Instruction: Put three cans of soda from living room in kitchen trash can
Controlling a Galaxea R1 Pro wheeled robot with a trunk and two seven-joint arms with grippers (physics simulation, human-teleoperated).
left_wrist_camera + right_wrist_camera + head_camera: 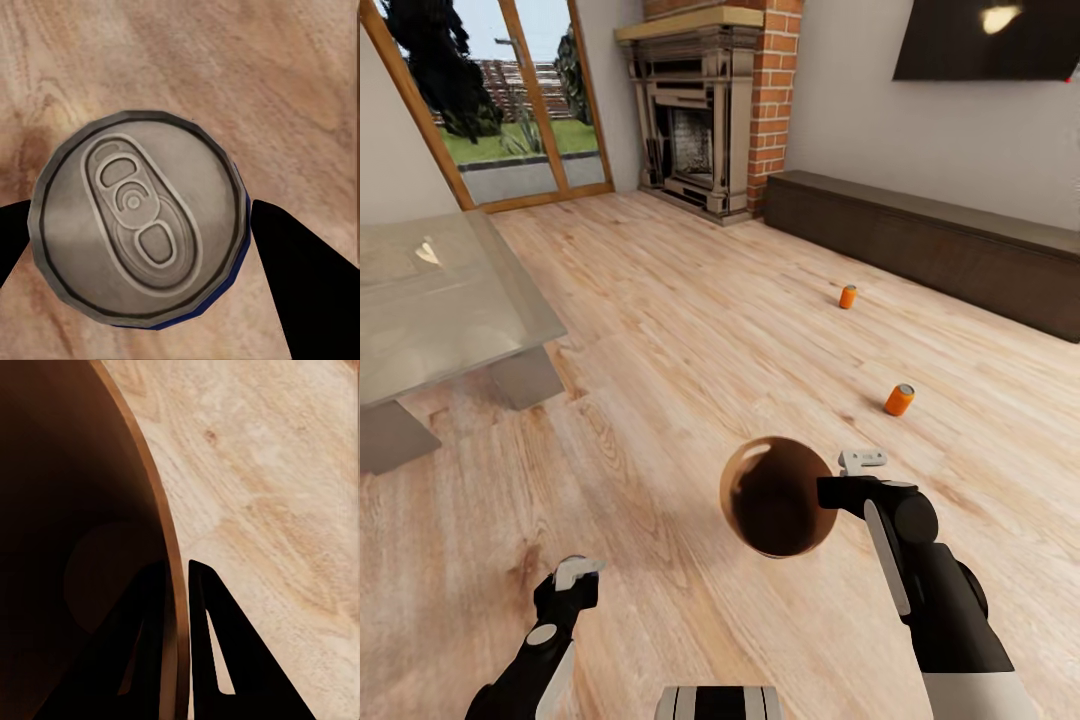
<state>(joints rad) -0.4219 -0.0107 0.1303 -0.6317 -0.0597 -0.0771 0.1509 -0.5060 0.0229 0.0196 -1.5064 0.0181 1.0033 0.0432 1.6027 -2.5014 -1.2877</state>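
Two orange cans of soda lie on the light wood floor, one near the low cabinet and one closer to me. My right gripper is shut on the rim of the trash can, which hangs above the floor with its brown inside facing up. In the right wrist view one finger is inside the rim and the other outside. My left gripper sits low at the front left. Its wrist view shows the grey top of a third can held between the two dark fingers.
A glass-topped table stands at the left. The red brick fireplace and glass doors are at the back. A long dark cabinet runs along the right wall under the black television. Open wood floor lies between.
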